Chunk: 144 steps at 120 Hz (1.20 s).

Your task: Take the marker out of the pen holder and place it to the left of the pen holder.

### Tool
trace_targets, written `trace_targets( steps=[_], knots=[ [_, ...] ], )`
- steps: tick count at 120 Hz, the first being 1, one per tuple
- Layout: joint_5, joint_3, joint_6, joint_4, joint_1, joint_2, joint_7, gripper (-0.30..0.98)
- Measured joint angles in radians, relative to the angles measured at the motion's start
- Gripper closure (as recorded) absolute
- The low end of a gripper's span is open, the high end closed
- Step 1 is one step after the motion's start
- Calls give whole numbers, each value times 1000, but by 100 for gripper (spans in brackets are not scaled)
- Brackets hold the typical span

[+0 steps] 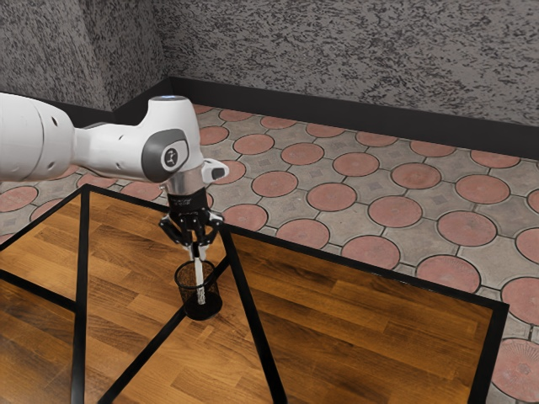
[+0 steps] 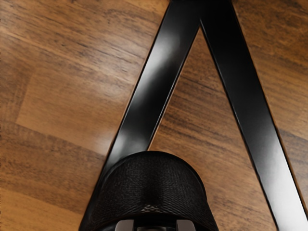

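We have the claw (image 1: 199,252) right above the pen holder (image 1: 187,290), pointing down, its two fingers closed in on the upper end of the marker (image 1: 200,282), one on each side, so we are gripping it. The marker stands nearly upright, its lower part inside the black mesh wall and its lower end near the holder's base; the upper end rises past the rim. It is in the holder, then, and has not been set beside it. Our white arm (image 1: 118,151) comes in from nine o'clock in the exterior view and bends down over the holder. The holder stands upright on the bench (image 1: 362,320), a brown wooden top crossed by black strips (image 1: 253,320). From the holder, one strip runs out toward seven o'clock; another passes just beside it, heading toward five o'clock. In the wrist view we see the holder's curved mesh wall next to the fingertips, and two strips meeting in a point well apart from it. Toward twelve o'clock in the exterior view lie the tiled floor (image 1: 396,210) and a speckled grey wall (image 1: 354,59).
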<state>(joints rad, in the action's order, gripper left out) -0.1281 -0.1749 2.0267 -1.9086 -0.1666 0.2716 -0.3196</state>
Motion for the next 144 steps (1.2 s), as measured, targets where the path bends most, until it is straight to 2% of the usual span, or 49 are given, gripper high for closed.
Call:
trace_targets(
  steps=[18,34,58,74,82,92,104,121,134,144],
  knots=[
    [8,0,2,-2,0,-14,-10,73],
    [20,-12,-4,-124,-8,-144,-20,75],
    [83,-14,-11,-141,-17,-311,-33,76],
    [115,-114,-40,-139,-51,-342,-42,78],
    [137,-160,-73,-152,-6,-338,-49,78],
    [152,-174,-130,-185,49,-331,-57,77],
    [145,-173,-305,-186,35,-317,-61,76],
    [123,-174,-556,-146,-8,-166,-40,76],
    [104,-170,-702,-60,51,-26,-7,76],
    [83,-168,-757,-34,60,-1,17,59]
  ],
)
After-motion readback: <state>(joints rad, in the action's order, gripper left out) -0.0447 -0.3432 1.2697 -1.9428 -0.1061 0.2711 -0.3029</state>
